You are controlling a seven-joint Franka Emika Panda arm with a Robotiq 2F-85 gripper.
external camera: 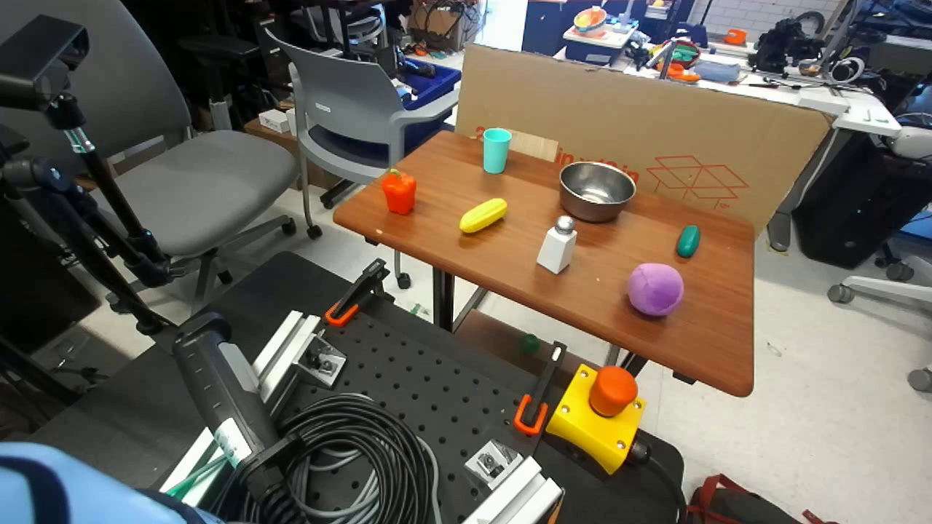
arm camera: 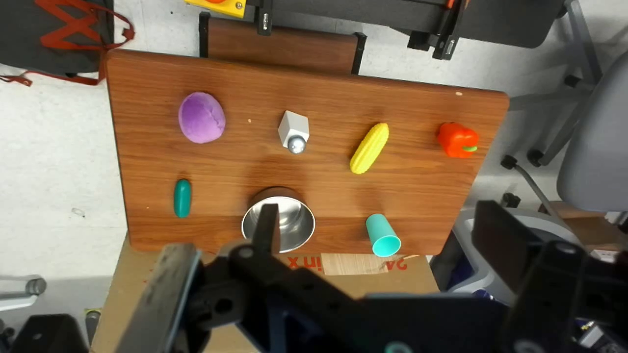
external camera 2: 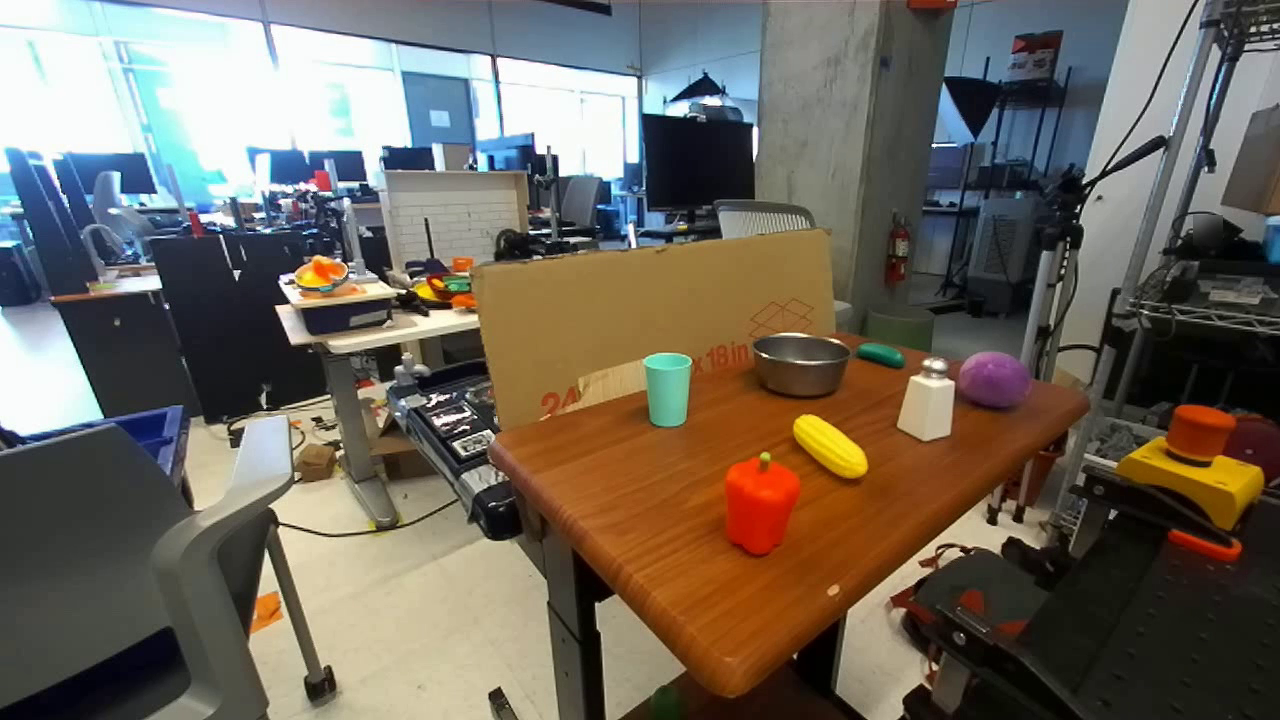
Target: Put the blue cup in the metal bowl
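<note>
The blue cup, small and turquoise, stands upright near the table's cardboard side. It shows in both exterior views [external camera: 496,151] [external camera 2: 667,390] and in the wrist view [arm camera: 380,230]. The metal bowl [external camera: 595,207] [external camera 2: 800,370] [arm camera: 298,223], round and shiny silver, stands on the same side of the table, apart from the cup. Its inside looks bare in the wrist view, though a finger covers part of it. My gripper [arm camera: 377,210] is open and high above the table, with nothing between its fingers. The cup appears between the fingers, well below them. Neither exterior view shows the gripper.
On the wooden table [external camera: 451,171] are a red pepper [external camera: 400,193], yellow corn [external camera: 483,216], a white shaker [external camera: 557,247], a purple ball [external camera: 655,290] and a dark green rounded, elongated toy [external camera: 688,241]. A cardboard sheet [external camera: 626,109] stands upright along one long edge. A grey chair [external camera: 349,109] stands nearby.
</note>
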